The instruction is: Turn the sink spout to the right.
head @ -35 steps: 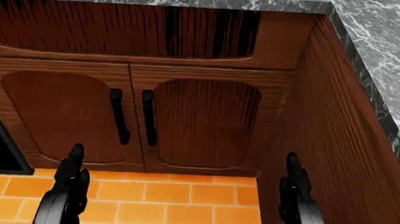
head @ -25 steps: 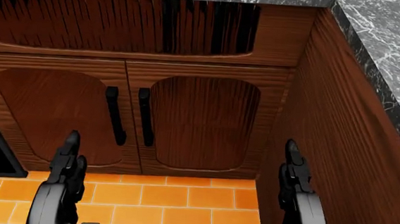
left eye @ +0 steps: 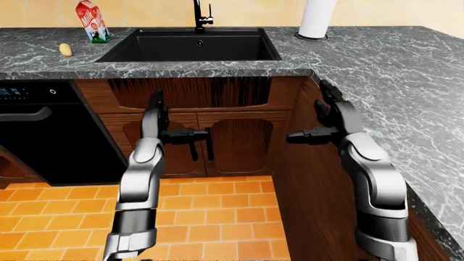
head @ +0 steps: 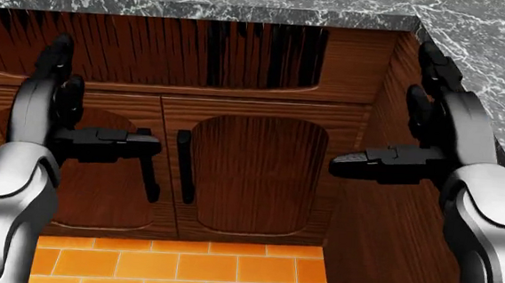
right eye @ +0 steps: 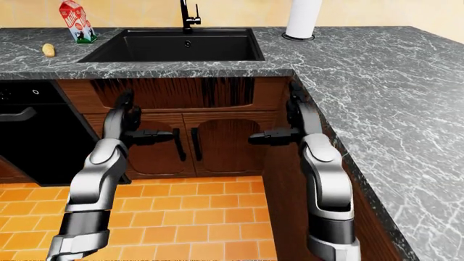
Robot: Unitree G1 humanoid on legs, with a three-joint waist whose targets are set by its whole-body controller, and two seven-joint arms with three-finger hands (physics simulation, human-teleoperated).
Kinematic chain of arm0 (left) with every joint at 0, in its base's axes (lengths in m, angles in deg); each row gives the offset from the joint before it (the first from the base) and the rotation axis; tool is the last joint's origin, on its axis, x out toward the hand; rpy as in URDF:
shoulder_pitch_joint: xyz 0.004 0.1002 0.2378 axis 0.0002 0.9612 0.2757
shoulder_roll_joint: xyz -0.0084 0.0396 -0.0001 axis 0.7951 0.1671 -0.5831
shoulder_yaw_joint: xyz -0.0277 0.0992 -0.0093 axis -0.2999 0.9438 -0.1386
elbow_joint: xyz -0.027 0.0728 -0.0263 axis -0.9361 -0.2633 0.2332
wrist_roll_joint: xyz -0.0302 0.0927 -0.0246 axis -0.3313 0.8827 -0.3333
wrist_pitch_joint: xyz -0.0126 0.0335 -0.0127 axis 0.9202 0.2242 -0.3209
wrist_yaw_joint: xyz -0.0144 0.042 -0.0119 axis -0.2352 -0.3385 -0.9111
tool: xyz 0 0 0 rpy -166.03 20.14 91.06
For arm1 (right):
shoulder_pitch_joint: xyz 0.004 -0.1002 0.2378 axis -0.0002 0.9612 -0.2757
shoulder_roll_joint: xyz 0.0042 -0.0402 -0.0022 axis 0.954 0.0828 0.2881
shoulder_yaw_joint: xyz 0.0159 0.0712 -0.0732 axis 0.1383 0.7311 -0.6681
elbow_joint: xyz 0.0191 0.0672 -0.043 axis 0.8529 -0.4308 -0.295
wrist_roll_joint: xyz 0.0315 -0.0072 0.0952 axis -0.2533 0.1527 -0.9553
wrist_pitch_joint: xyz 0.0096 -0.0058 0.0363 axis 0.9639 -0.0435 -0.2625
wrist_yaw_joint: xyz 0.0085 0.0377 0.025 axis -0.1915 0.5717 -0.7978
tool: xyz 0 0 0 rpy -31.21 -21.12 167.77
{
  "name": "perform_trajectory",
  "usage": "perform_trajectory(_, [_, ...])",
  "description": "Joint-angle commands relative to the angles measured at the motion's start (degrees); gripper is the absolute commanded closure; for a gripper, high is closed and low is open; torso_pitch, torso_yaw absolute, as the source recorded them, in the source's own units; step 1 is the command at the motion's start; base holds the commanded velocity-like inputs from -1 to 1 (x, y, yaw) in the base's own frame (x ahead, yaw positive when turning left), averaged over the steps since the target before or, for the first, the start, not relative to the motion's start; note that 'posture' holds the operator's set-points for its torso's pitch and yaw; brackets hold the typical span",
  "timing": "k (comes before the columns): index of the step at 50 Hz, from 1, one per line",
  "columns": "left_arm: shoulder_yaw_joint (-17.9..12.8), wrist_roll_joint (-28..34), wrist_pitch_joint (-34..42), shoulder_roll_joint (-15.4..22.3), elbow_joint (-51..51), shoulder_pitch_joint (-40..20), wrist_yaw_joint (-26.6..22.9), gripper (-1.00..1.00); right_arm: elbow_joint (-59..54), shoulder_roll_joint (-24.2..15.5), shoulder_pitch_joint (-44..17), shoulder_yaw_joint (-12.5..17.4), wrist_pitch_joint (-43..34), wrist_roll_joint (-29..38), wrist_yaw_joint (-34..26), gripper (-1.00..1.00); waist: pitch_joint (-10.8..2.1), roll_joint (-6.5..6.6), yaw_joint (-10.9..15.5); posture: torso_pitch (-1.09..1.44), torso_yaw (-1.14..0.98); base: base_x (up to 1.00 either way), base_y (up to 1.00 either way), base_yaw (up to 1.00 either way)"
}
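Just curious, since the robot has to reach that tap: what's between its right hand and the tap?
In the left-eye view, between the right hand and the tap lie the counter edge and the empty black sink.

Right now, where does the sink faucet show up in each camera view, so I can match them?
Left-eye view: faucet at top centre, above the black sink.
Right-eye view: faucet at top, left of centre.
Head view: not in it.
Shared landmark: the two black cabinet door handles under the sink.

Milk carton (left eye: pixel 92 20): stood upright on the counter (left eye: pixel 377 65), top left.
Yellow item (left eye: pixel 65 50): laid near the carton.
White roll (left eye: pixel 317 17): stood top right.
Dishwasher (left eye: pixel 43 130): set at left.
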Motion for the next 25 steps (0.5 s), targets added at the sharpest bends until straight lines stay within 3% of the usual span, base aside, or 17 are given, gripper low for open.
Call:
perform_trajectory(1, [0.47, 0.01, 0.65, 0.18, 2.71, -2.47, 0.15, -1.00, -0.68, -1.09, -3.58, -0.48, 1.18, -0.34, -0.26, -1.00, -1.19, 0.01, -0.01, 0.00, 0.00, 0.02, 0.00, 0.00])
perform_trajectory(2, [0.37, -0.06, 1.28, 0.23, 2.99, -2.92, 0.30, -1.00, -2.57, -1.32, -4.69, -0.58, 1.79, -0.35, -0.37, -1.00, -2.14, 0.25, -0.06, 0.00, 0.00, 0.14, 0.00, 0.00])
perform_trajectory(5, [0.38, 0.14, 1.99, 0.45, 2.98, -3.74, 0.72, -1.00, -7.37, -1.98, -6.79, -0.43, 3.97, -0.94, -0.87, -1.00, 0.99, 0.22, -0.15, 0.00, 0.00, 0.28, 0.00, 0.00])
perform_trajectory(10, [0.31, 0.65, 2.92, 0.83, 3.58, -4.28, 0.89, -1.00, -7.70, -2.42, -7.32, -0.37, 3.81, -1.65, -0.40, -1.00, 1.70, -1.68, -0.02, 0.00, 0.00, 0.34, 0.00, 0.00])
perform_trajectory(12, [0.36, 0.82, 3.34, 0.87, 4.22, -4.15, 0.89, -1.00, -6.94, -2.54, -7.31, -0.52, 3.03, -1.70, -0.32, -1.00, 1.26, -0.69, -0.30, 0.00, 0.00, 0.36, 0.00, 0.00])
perform_trajectory(14, [0.30, 0.94, 3.90, 0.92, 4.88, -4.18, 0.92, -1.00, -6.63, -2.69, -7.32, -0.52, 2.66, -1.67, -0.34, -1.00, 1.19, -0.88, -0.25, 0.00, 0.00, 0.36, 0.00, 0.00])
perform_trajectory(17, [0.18, 1.06, 4.78, 1.06, 5.60, -4.42, 0.98, -1.00, -6.11, -2.71, -7.47, -0.63, 2.17, -1.62, -0.36, -1.00, 0.91, 0.25, -0.37, 0.00, 0.00, 0.36, 0.00, 0.00])
perform_trajectory(19, [-0.11, 0.92, 5.12, 1.24, 5.55, -4.81, 1.00, -1.00, -6.03, -2.73, -7.68, -0.81, 1.85, -1.37, -0.41, -1.00, 1.42, 1.70, -0.68, 0.00, 0.00, 0.37, 0.00, 0.00])
perform_trajectory(21, [-0.25, 0.72, 5.48, 1.38, 5.96, -4.75, 1.03, -1.00, -5.77, -2.73, -7.71, -0.84, 1.56, -1.23, -0.53, -1.00, 0.98, 4.50, -0.94, 0.00, 0.00, 0.36, 0.00, 0.00])
perform_trajectory(22, [-0.22, 0.73, 5.61, 1.42, 6.31, -4.57, 1.04, -1.00, -5.47, -2.71, -7.64, -0.81, 1.43, -1.19, -0.57, -1.00, 0.54, 4.76, -0.87, 0.00, 0.00, 0.38, 0.00, 0.00])
perform_trajectory(23, [-0.24, 0.72, 5.63, 1.49, 6.40, -4.56, 1.01, -1.00, -5.64, -2.63, -7.47, -0.86, 1.76, -1.10, -0.66, -1.00, 0.87, 4.19, -0.40, 0.00, 0.00, 0.36, 0.00, 0.00])
perform_trajectory(24, [-0.35, 0.68, 5.73, 1.61, 6.33, -4.76, 1.03, -1.00, -5.80, -2.61, -7.56, -0.85, 1.82, -1.02, -0.69, -1.00, 1.21, 4.75, -0.78, 0.00, 0.00, 0.36, 0.00, 0.00])
perform_trajectory(25, [-0.35, 0.72, 5.48, 1.66, 5.90, -4.91, 1.01, -1.00, -5.71, -2.55, -7.53, -0.81, 1.85, -1.06, -0.74, -1.00, 1.14, 4.43, -0.26, 0.00, 0.00, 0.37, 0.00, 0.00])
